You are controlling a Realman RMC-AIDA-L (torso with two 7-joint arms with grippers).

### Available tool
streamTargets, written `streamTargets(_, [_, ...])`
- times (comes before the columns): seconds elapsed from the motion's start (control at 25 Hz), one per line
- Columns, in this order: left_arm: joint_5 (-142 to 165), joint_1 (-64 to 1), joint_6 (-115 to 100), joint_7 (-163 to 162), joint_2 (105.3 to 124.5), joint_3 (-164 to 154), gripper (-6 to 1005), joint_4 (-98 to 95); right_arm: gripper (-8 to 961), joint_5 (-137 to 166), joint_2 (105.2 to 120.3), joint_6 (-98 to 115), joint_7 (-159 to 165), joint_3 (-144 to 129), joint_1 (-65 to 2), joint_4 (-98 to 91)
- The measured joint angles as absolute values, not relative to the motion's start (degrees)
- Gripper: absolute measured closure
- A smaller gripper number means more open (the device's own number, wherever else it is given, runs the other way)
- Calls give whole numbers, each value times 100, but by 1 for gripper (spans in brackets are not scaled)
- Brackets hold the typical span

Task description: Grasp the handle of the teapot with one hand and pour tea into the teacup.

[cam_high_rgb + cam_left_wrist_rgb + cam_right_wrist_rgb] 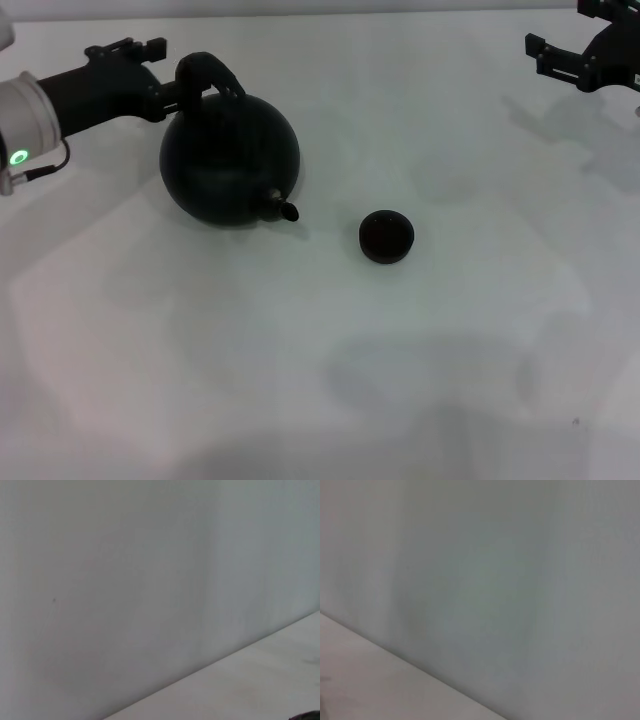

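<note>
The large round black teapot [228, 160] sits at the left of the white table, its short spout [284, 208] pointing toward the teacup. Its thick arched handle [208, 72] loops over the top. My left gripper [180, 92] reaches in from the left and is opening at the handle's left end. The small low black teacup [386, 236] stands on the table a little to the right of the spout, apart from the pot. My right gripper [560, 55] hangs parked at the far right corner, partly cut off by the frame edge. The wrist views show only wall and table.
The white table [320, 380] spreads around the pot and cup. A plain grey wall [125, 580] stands behind the table's far edge. Nothing else lies on the table in view.
</note>
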State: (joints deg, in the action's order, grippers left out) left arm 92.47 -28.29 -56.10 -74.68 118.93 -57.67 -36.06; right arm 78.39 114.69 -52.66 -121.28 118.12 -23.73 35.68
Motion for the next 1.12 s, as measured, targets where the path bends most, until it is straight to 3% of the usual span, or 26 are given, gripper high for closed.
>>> streamTargets(0.16, [9243, -2692, -5707, -7462, 11897, -5775, 259, -3709, 91, 7840, 11470, -5265, -12126, 11813, -2373, 3568])
streamTargets(0.52, [9184, -2267, -6136, -7375, 11912, -5783, 262, -4134, 91, 7840, 11469, -5265, -12119, 11767, -2373, 3568])
streamTargets(1.12, [8271, -629, -6424, -7242, 11916, -5857, 268, -5148, 92, 7837, 11418, -5353, -12115, 11790, -2200, 3647])
